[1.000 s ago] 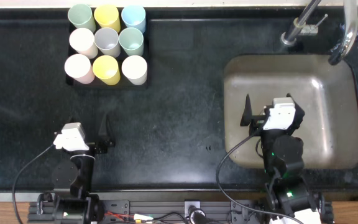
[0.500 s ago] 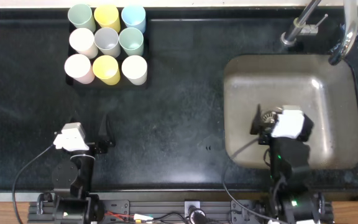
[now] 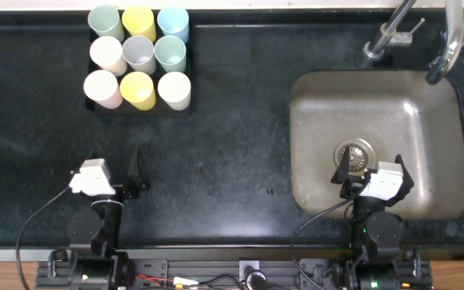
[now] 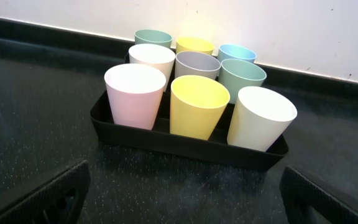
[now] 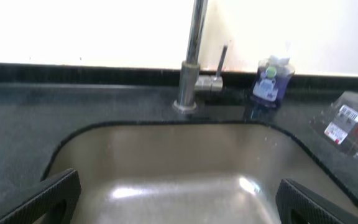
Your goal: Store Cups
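Spanning the whole work area: black speckled countertop [image 3: 232, 145], white wall [image 4: 303, 31] behind it. Steel sink [image 3: 429, 105] set into the right side, faucet [image 5: 191, 62] at its back rim, blue soap bottle [image 5: 270, 81] just beside the faucet, drain [image 3: 354, 153] in the basin floor. Black tray [image 4: 185, 146] at far left, near the back edge. Nine cups [image 3: 138, 56] upright in it, three rows of three: pink, yellow and cream nearest the arms.

Left gripper [image 3: 118, 161] above the front-left counter, facing the tray, well apart from it; fingers spread wide, nothing between them. Right gripper [image 3: 371, 163] above the near part of the sink, fingers spread wide, empty.
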